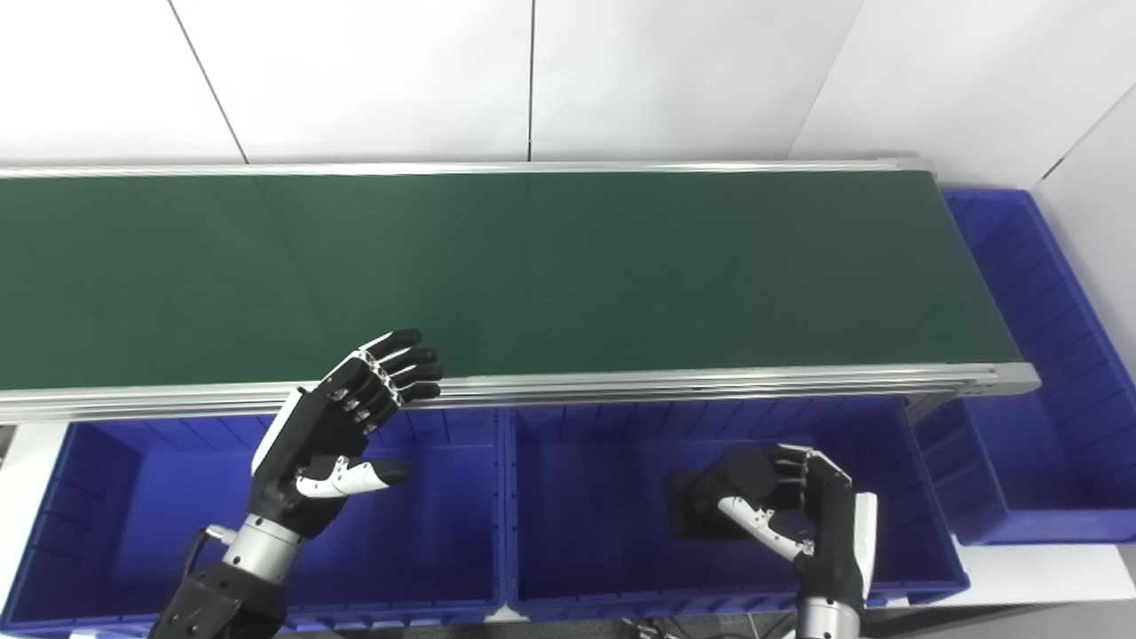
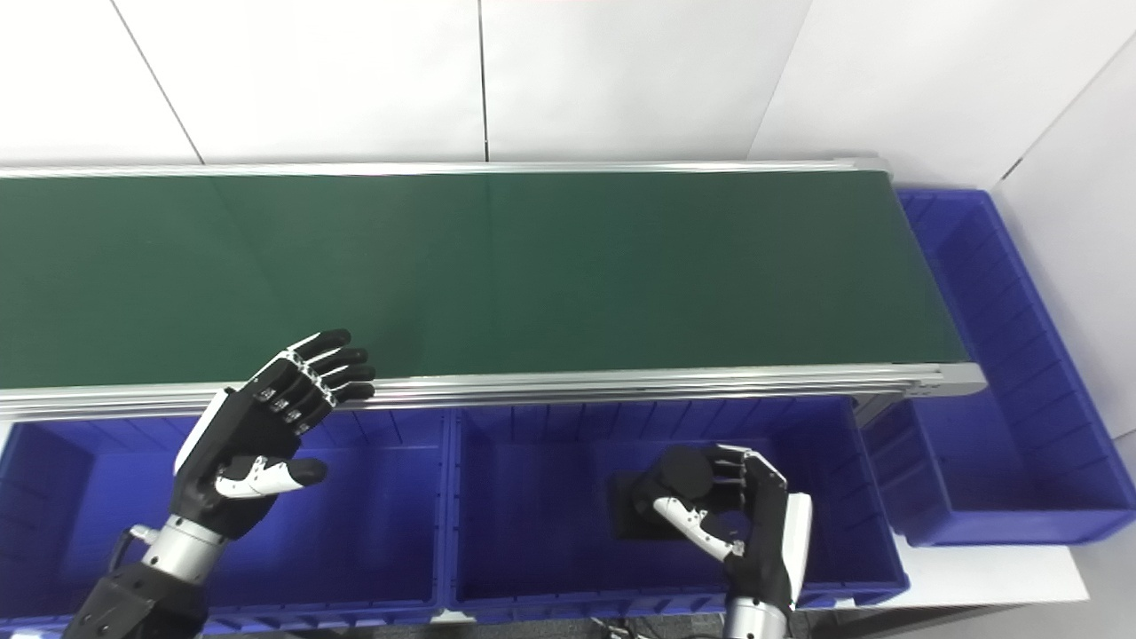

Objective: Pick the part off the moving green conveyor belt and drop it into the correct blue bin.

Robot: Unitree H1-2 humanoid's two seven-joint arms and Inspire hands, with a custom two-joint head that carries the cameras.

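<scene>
The green conveyor belt (image 1: pixel 550 266) runs left to right and carries no part that I can see. My right hand (image 1: pixel 790 515) hovers over the middle blue bin (image 1: pixel 568 497), its fingers curled around a black rounded part (image 1: pixel 741 470). A flat black piece (image 1: pixel 688 519) is held in the same hand, above that bin's floor. My left hand (image 1: pixel 342 426) is open and empty, fingers spread, above the left blue bin (image 1: pixel 106 497), with its fingertips at the belt's front rail.
An aluminium rail (image 1: pixel 710 382) edges the belt's front side, above the bins. A third blue bin (image 1: pixel 1056 373) stands at the belt's right end. White wall panels rise behind the belt.
</scene>
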